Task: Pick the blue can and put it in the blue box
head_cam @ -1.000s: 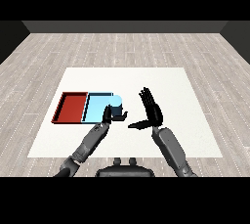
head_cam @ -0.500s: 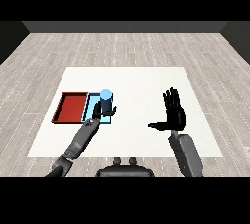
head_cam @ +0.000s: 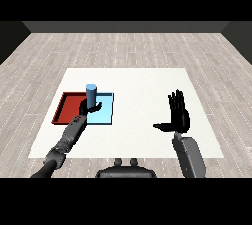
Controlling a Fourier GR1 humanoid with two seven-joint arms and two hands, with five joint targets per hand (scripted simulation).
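While left hand (head_cam: 91, 106) curls round blue can (head_cam: 91, 93), upright over blue tray (head_cam: 106, 114), carrying step leftward toward red tray still underway. Right hand (head_cam: 178, 115) open, well apart.

My two forearms are grey, rounded and smooth, and each ends in a black hand with slim black fingers and a thumb. My left forearm (head_cam: 69, 138), the one nearer the red tray (head_cam: 65, 108), looks built in sections: a darker grey band sits near the wrist, with a few tiny reddish marks along its upper side, too small to make out. My left hand (head_cam: 91, 106) is black all over. My right forearm (head_cam: 188, 154), well away from the red tray, is a thicker, plain grey casing. My right hand (head_cam: 178, 116) is the same matte black.
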